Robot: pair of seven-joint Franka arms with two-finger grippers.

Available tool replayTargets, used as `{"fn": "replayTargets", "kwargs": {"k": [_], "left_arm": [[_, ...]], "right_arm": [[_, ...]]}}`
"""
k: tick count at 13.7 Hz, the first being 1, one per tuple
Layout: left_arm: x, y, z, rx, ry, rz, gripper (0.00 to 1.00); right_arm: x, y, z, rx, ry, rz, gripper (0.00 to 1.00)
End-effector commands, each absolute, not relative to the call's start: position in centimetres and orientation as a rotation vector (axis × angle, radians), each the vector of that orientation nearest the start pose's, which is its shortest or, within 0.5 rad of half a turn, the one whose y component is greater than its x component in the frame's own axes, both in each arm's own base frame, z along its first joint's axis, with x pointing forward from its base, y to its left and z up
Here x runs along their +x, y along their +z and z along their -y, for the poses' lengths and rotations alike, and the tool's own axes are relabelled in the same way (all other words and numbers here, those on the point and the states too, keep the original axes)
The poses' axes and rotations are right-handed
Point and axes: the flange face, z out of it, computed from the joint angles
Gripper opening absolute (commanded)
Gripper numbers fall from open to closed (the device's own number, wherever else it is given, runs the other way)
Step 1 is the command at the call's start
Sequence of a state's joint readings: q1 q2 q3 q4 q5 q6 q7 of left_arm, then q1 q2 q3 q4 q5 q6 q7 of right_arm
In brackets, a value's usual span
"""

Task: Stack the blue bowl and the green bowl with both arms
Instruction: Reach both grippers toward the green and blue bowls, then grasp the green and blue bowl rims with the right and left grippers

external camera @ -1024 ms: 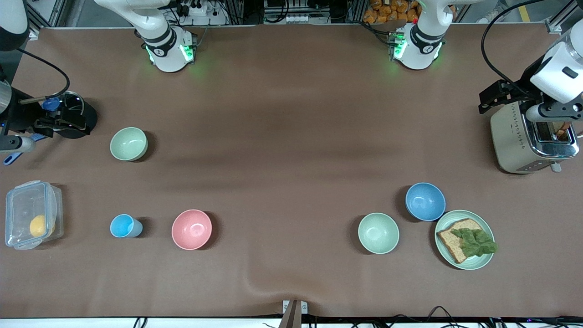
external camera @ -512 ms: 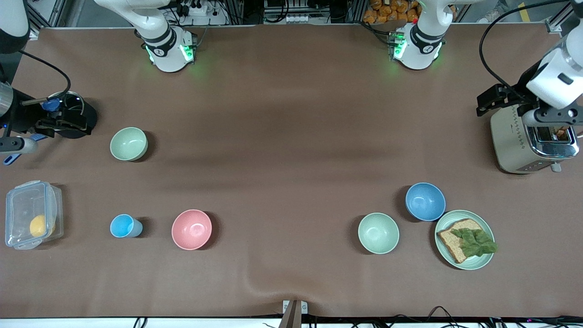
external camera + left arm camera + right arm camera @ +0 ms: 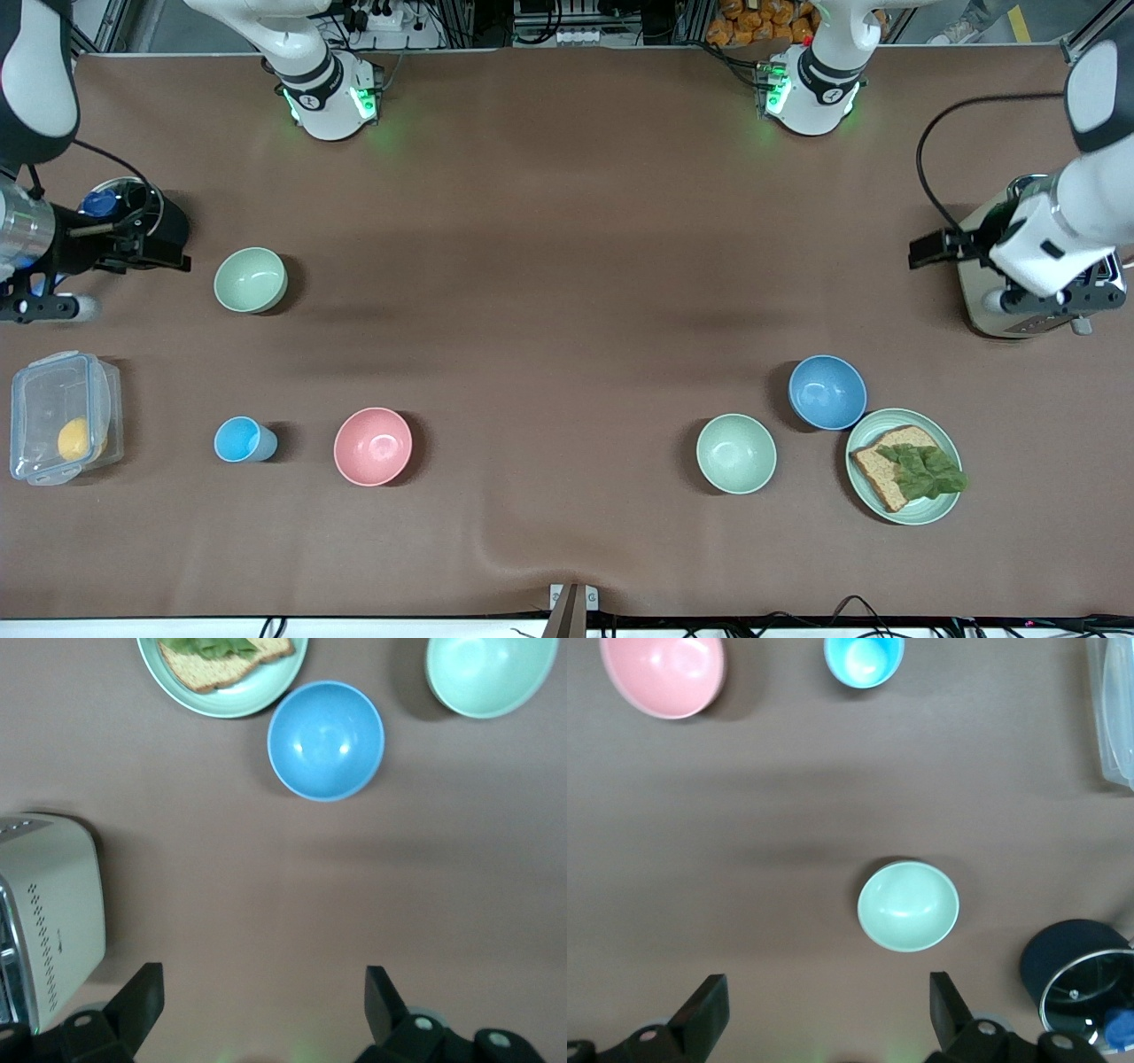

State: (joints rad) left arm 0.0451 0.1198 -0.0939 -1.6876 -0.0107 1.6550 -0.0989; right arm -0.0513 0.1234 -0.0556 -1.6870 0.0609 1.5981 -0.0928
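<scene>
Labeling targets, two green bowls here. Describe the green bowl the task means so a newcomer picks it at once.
Start at the black pot at the right arm's end of the table. The green bowl sits alone beside it, toward the table's middle, farther from the front camera than the small blue cup and pink bowl. The other green bowl sits near the blue bowl and bread plate.

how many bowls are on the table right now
4. A green bowl toward the right arm's end, a pink bowl nearer the front camera, another green bowl toward the left arm's end, and the blue bowl beside the plate. None looks hidden.
</scene>
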Motion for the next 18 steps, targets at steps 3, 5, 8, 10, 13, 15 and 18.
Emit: {"fn": "replayTargets", "kwargs": {"k": [3,5,8,10,13,15,18], "left_arm": [[60.2,42.0,-0.5,-3.151,0.209,0.158,1.00],[61.9,37.9,-1.0,-3.127,0.185,0.141,1.00],[63.5,31.3,-0.7,-3.140,0.186,0.132,1.00],[64.2,27.6,-0.2,-3.150,0.167,0.133,1.00],[64.5,24.8,0.2,-3.160,0.151,0.133,1.00],[65.0,22.3,0.6,-3.169,0.118,0.128,1.00],[65.9,21.3,1.0,-3.176,0.057,0.109,1.00]], "right_arm": [[56.4,46.1,7.1,-3.020,0.305,0.073,1.00],[55.5,42.5,10.4,-3.011,0.255,0.155,1.00],[53.4,37.8,12.8,-2.951,0.229,0.162,1.00],[52.3,35.3,12.8,-2.956,0.224,0.146,1.00],[51.4,33.1,12.7,-2.963,0.207,0.173,1.00],[50.6,31.6,12.7,-2.974,0.185,0.178,1.00],[49.6,28.9,15.0,-2.982,0.136,0.255,1.00]]}}
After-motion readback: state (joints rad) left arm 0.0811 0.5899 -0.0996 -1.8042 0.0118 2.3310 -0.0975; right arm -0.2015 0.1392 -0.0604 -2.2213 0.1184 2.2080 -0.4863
